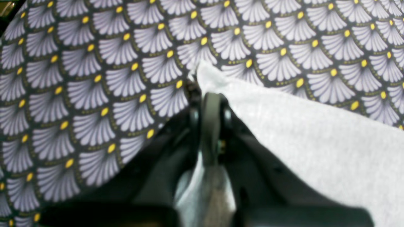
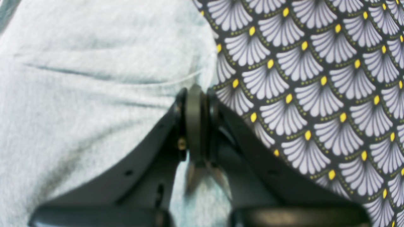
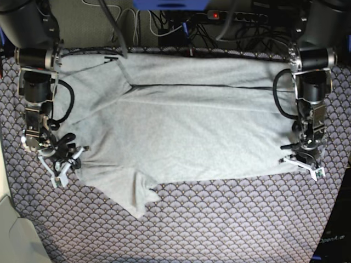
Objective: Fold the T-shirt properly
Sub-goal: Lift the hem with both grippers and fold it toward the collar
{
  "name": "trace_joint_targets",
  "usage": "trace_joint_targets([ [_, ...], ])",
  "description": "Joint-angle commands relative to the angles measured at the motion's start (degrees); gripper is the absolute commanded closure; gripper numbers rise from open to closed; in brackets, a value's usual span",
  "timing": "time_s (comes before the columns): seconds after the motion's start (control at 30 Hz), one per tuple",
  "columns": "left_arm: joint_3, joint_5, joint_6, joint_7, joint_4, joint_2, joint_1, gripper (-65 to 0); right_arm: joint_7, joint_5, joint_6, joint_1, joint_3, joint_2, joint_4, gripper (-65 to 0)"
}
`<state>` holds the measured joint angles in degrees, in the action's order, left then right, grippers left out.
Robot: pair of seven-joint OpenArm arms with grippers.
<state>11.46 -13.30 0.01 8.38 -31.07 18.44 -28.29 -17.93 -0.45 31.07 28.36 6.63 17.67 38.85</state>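
- The surface is covered by a scallop-patterned cloth [image 3: 219,219], and its near part shows only this cloth.
- One sleeve [image 3: 134,200] of the T-shirt [image 3: 186,126] points toward the near edge, left of the middle in the base view.
- The T-shirt lies flat across the middle of the surface, with its plain grey side up; it reaches almost from the left edge to the right edge.
- The left gripper [image 3: 305,159] is at the near corner of the shirt, close to the right edge of the surface in the base view. Its jaws are closed on the corner of the fabric [image 1: 205,75]; grey fabric also shows between the fingers in the wrist view.
- The right gripper [image 3: 63,164] is at the other near corner, by the left edge. Its jaws are closed too, pinching the edge of the shirt [image 2: 195,85].
- A fold line [image 3: 208,86] runs across the shirt near the far edge.
- Behind the far edge there are cables and a power strip [image 3: 236,16].
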Motion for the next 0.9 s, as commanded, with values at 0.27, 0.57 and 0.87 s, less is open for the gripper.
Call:
trace_joint_targets([
  [0.27,1.2,-0.3,0.2,6.3,-13.7,2.9,3.1,-0.5,-1.6,-0.5,0.2,-5.4,0.3,1.7,10.4,0.0],
  [0.57,6.9,-0.2,-0.1,12.8,-20.7,2.8,6.1,-0.5,-9.5,-0.4,0.2,-12.9,0.4,1.3,28.8,0.0],
  [0.87,7.3,-0.2,0.1,17.6,-33.9,2.9,13.5,-0.5,-13.7,-0.4,0.2,-20.5,0.4,1.4,42.2,0.0],
])
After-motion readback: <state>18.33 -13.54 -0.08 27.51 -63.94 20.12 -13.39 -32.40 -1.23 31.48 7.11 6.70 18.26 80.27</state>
